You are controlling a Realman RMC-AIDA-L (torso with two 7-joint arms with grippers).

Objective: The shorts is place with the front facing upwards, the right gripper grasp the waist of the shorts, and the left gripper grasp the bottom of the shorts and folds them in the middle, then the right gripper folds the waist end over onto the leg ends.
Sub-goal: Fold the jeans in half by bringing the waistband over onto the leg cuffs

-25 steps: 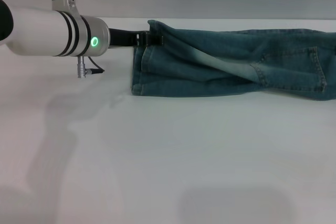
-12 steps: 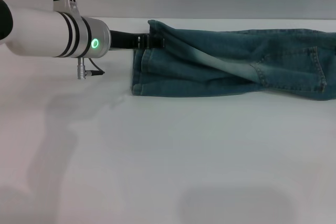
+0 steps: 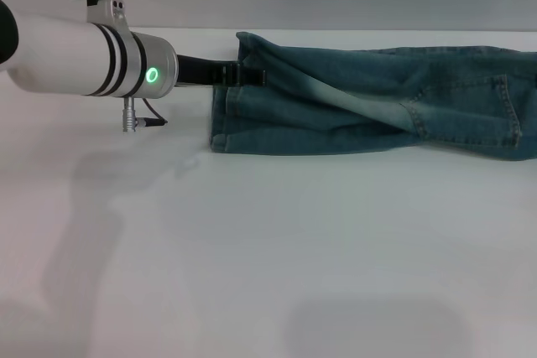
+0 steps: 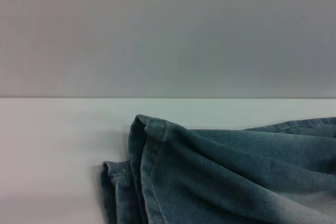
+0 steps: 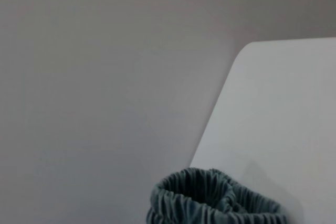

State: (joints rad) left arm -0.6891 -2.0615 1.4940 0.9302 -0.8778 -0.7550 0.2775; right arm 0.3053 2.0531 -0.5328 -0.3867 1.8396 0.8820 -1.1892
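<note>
The blue denim shorts lie folded lengthwise across the far part of the white table, running off the right edge of the head view. Their leg ends face left, one hem stacked on the other, and the upper corner stands up a little. My left gripper reaches in from the left and sits at that hemmed bottom of the shorts, overlapping the denim. In the right wrist view the gathered elastic waist shows bunched up close to the camera. My right gripper is out of view.
The white table stretches wide in front of the shorts. Its far edge runs just behind them, against a grey wall. In the right wrist view a table corner shows beyond the waist.
My left arm has shifted slightly right and its gripper has moved a little along the hem. The shorts have not moved.
</note>
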